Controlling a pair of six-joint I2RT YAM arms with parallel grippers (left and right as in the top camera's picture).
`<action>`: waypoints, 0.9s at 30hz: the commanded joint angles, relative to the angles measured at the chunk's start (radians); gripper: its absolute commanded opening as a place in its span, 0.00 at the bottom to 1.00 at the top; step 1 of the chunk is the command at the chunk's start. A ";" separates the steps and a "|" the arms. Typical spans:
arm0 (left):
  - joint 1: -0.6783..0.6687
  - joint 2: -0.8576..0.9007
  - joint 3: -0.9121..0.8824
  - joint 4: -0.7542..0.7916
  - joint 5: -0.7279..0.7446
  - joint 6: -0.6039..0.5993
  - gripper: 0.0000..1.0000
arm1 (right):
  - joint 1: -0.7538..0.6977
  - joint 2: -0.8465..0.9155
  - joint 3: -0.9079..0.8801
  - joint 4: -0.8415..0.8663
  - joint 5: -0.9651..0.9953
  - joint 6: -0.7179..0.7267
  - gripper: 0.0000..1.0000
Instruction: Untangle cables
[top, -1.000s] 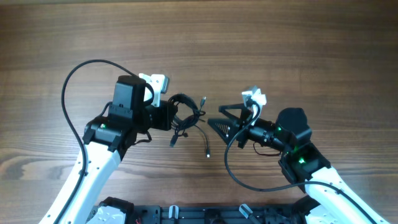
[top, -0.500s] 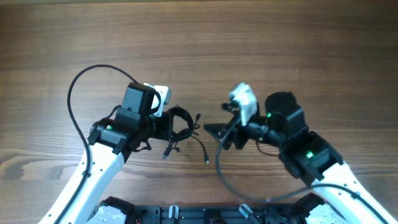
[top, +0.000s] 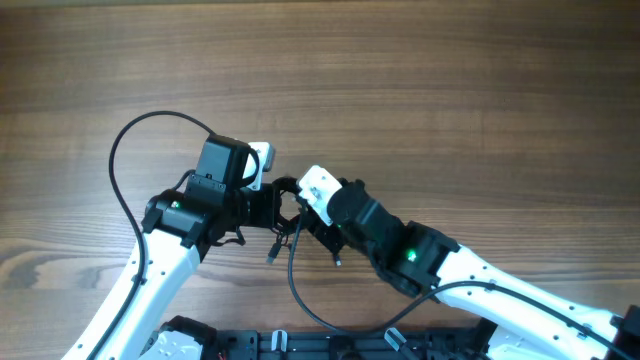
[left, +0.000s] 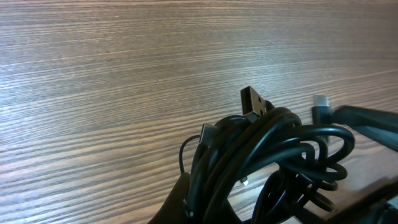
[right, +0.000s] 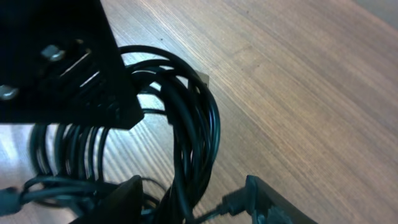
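I find the left fingers (top: 262, 207) fully closed on the knotted bundle of black cables (top: 287, 192), which sits near the middle of the bench (top: 450, 90) with one plug end trailing toward the near edge. The right fingers (right: 268, 200) stand partly open, straddling a loop of that bundle from its right without clamping it.
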 joint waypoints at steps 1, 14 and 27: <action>-0.004 -0.006 0.023 0.008 0.065 -0.013 0.04 | 0.007 0.030 0.012 0.005 0.006 -0.018 0.32; -0.002 -0.006 0.022 0.008 -0.249 -0.364 0.04 | -0.006 -0.211 0.013 -0.072 -0.022 0.494 0.04; 0.002 -0.006 0.022 0.128 -0.125 -0.356 0.04 | -0.164 -0.314 0.012 -0.211 -0.119 0.661 0.70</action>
